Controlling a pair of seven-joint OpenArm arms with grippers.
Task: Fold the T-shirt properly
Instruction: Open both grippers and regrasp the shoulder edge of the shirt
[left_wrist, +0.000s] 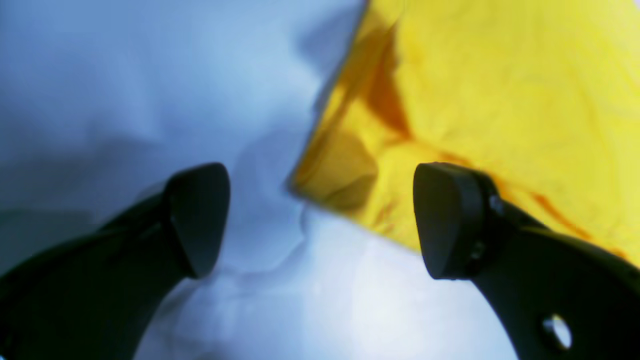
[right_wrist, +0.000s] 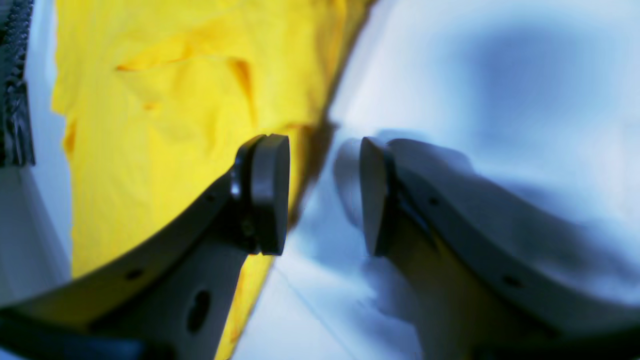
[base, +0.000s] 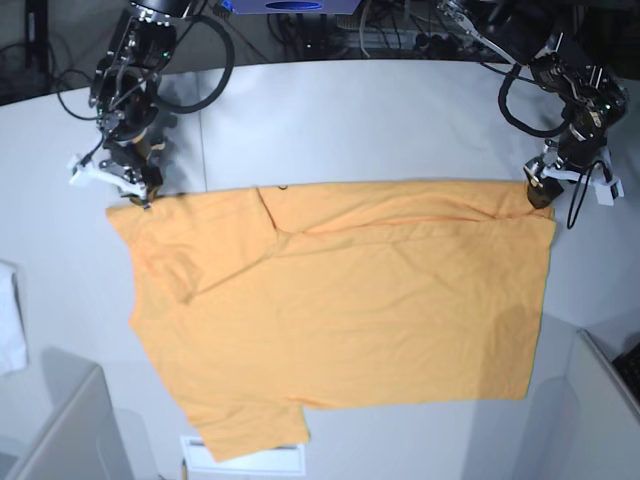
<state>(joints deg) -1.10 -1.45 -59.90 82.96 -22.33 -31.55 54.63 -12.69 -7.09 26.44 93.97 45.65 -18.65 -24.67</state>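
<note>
A grey table (base: 380, 120) carries the spread orange T-shirt (base: 350, 310).

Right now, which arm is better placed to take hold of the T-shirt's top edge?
Left, narrowly. The left gripper hangs wide open with the T-shirt corner showing between its pads. The right gripper is open too, narrower, beside its corner with white table between its pads.
</note>
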